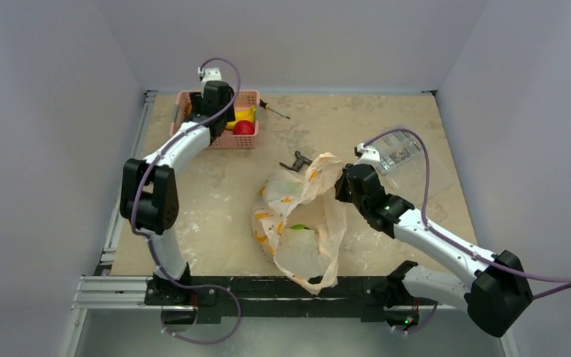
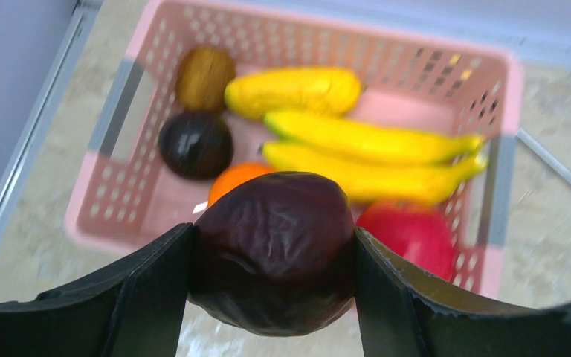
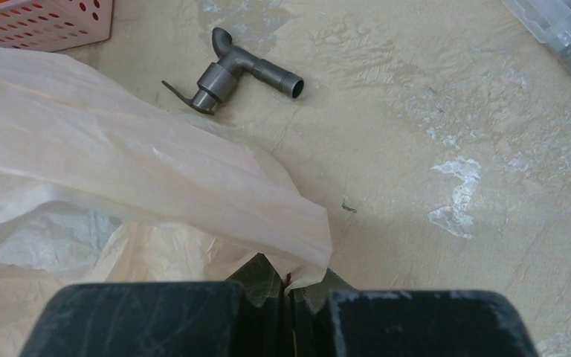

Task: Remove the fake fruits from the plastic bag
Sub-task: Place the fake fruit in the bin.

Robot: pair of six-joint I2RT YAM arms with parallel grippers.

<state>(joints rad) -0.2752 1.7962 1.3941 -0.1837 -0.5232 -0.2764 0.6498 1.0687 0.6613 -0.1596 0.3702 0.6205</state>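
Maroon fruit (image 2: 275,249) is clamped between both fingers of my left pincer (image 2: 271,256), hanging over the near side of the basket (image 2: 111,216) at the far-left corner of the tabletop (image 1: 386,126). The basket already holds bananas (image 2: 372,141), an orange ball (image 2: 234,178) and an apple (image 2: 409,234).

My right pincer (image 3: 286,286) is closed on the rim of the bag (image 3: 119,163). The bag lies mid-tabletop toward the near edge, and a green ball (image 1: 299,227) shows through it.

Step, as I judge it: depositing. Next move: lower over a free gap, part the fingers, then go to the bag for the green ball.
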